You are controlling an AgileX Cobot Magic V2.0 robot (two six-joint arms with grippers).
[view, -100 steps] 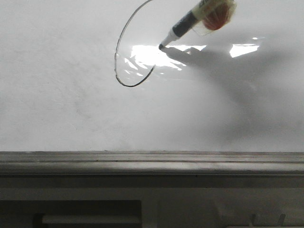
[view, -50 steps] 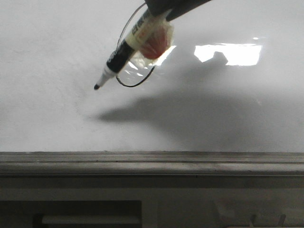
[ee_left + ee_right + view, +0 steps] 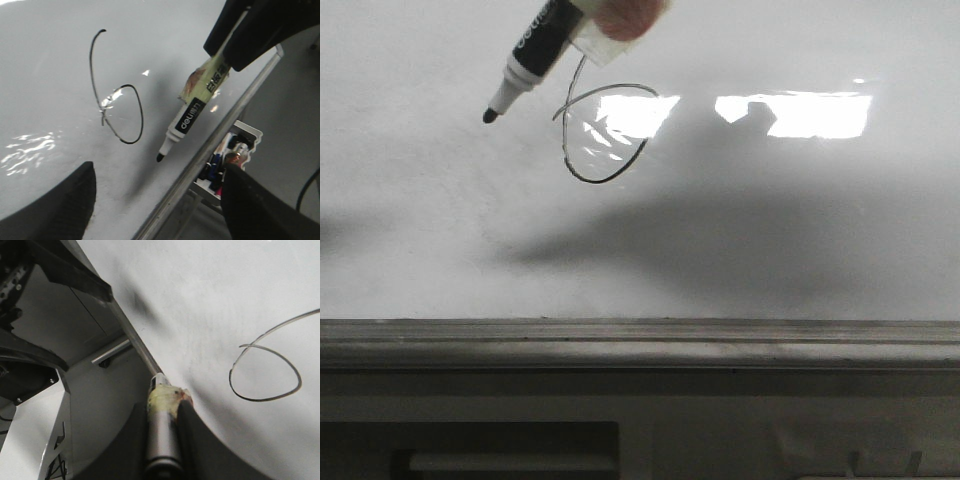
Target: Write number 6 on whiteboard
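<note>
The number 6 [image 3: 600, 182] is a thin dark line on the whiteboard [image 3: 770, 230], with a curved stem and a closed loop. It also shows in the left wrist view [image 3: 142, 117] and the right wrist view [image 3: 260, 400]. My right gripper [image 3: 164, 407] is shut on a black-and-white marker [image 3: 535, 50] wrapped in yellowish tape. The marker's tip hangs left of the 6 and looks lifted off the board. In the left wrist view the right gripper [image 3: 235, 45] holds the marker [image 3: 192, 112] beside the loop. My left gripper [image 3: 160, 190] is open and empty, near the ledge.
A grey metal ledge [image 3: 640, 340] runs along the board's lower edge. A small tray of pens [image 3: 227, 155] hangs below it. Bright glare [image 3: 800, 112] lies right of the 6. The left arm's dark body [image 3: 50, 270] stands beyond the ledge.
The marker swept left from the loop's open top, dipped down left, then rose. The loop now shows closed, and the tip is off the line, left of the 6.
</note>
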